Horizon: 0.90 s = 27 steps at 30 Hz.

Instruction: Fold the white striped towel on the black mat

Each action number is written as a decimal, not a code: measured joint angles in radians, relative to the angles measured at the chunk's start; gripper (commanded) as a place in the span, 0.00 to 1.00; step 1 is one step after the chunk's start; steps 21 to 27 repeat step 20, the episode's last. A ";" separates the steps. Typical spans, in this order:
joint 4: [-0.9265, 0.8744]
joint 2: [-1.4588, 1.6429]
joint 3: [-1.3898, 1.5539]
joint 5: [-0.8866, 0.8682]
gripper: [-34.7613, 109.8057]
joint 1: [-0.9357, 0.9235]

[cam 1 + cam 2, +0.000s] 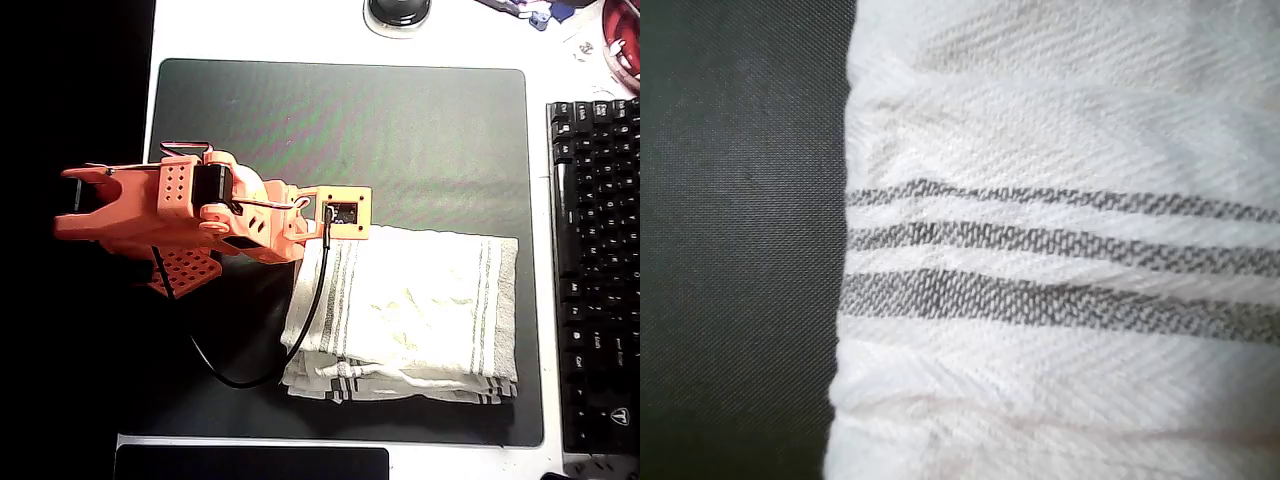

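The towel lies folded near the lower right corner of the black mat. The orange arm reaches over its left edge; whether the gripper is closed, I cannot tell.

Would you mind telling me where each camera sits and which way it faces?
Overhead view: above the desk, looking straight down on the black mat, the white striped towel, a keyboard and the orange arm.
Wrist view: on the arm, close above the towel's striped edge; no part of the arm shows.
Shared: the towel and the mat.
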<state>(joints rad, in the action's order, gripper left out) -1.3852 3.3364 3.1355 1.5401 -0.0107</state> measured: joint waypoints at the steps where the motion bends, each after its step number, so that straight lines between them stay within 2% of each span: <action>1: 0.000 0.000 0.000 0.000 0.24 0.000; 27: 0.000 0.000 0.000 0.000 0.24 -0.014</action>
